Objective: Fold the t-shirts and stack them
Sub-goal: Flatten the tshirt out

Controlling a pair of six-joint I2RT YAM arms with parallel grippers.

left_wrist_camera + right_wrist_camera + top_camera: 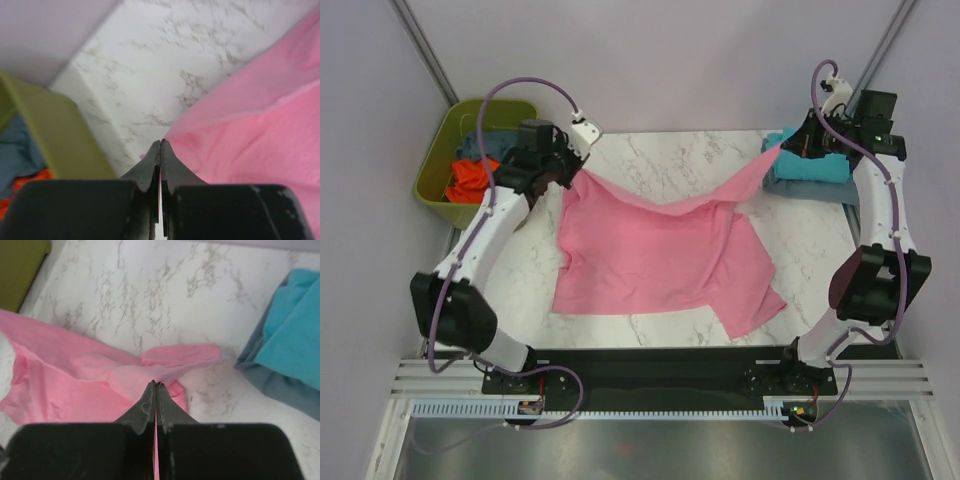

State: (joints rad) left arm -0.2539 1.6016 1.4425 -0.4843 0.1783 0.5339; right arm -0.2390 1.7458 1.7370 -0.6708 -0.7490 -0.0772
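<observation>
The light pink t-shirt point(660, 255) lies spread over the middle of the marble table, with its two far corners lifted off the surface. My left gripper point(578, 172) is shut on the far left corner; in the left wrist view the closed fingertips point(161, 142) pinch pink cloth point(260, 115). My right gripper point(785, 148) is shut on the far right corner, and its tips point(156, 383) bite the pink fabric point(60, 385). A folded turquoise t-shirt point(810, 165) rests on a slate blue one point(820, 190) at the back right. An orange t-shirt point(470, 178) lies in the tub.
The olive-green tub point(435, 165) stands off the table's back left corner, close to my left gripper, and also holds a blue cloth point(470, 145). The turquoise-and-blue stack point(295, 335) lies just right of my right gripper. Grey walls enclose the table.
</observation>
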